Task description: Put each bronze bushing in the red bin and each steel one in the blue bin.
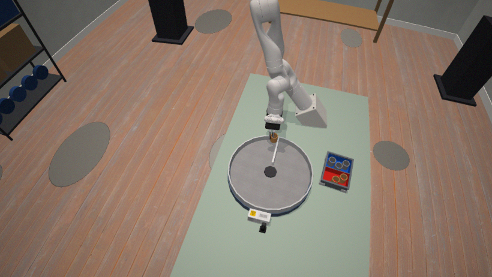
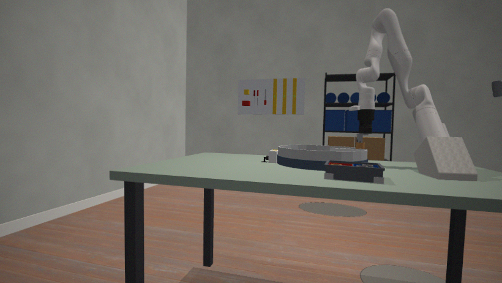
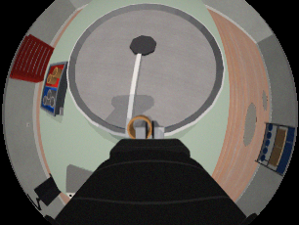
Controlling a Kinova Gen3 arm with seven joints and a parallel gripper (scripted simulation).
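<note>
The green desk (image 1: 292, 240) (image 2: 210, 172) (image 3: 59, 139) carries everything at work here; the pale arm (image 1: 272, 48) (image 2: 400, 52) rises from its sloped base and bends down to the near part of the turntable's rim. The round, walled turntable (image 1: 270, 192) (image 2: 316, 154) (image 3: 181, 73) lies flat; beside it, apart, sits a dark two-part tray (image 2: 352, 174) (image 3: 61, 98). Its blue bin (image 1: 347, 169) (image 2: 356, 165) (image 3: 53, 89) is the half nearer the arm's base and has three steel bushings (image 1: 339, 168) in it; its red bin (image 1: 329, 174) (image 2: 346, 164) (image 3: 60, 68) has two bronze bushings (image 1: 343, 180). The gripper (image 1: 272, 135) (image 2: 360, 140) (image 3: 149, 126) points down, its fingers only slightly apart and clamped on the wall of another bronze bushing (image 1: 273, 138) (image 2: 360, 145) (image 3: 129, 126), one finger inside the ring and one outside; this bushing is upright at the turntable's rim, on the side toward the arm, and outside both bins. A white box (image 1: 259, 216) (image 2: 272, 156) with a yellow label sits at the opposite side of the turntable; a thin white bar (image 1: 275, 151) (image 3: 134, 88) runs from near the held bushing toward the dark hub (image 1: 270, 171) (image 3: 143, 45); a small black fitting (image 1: 262, 228) stands just beyond the box.
</note>
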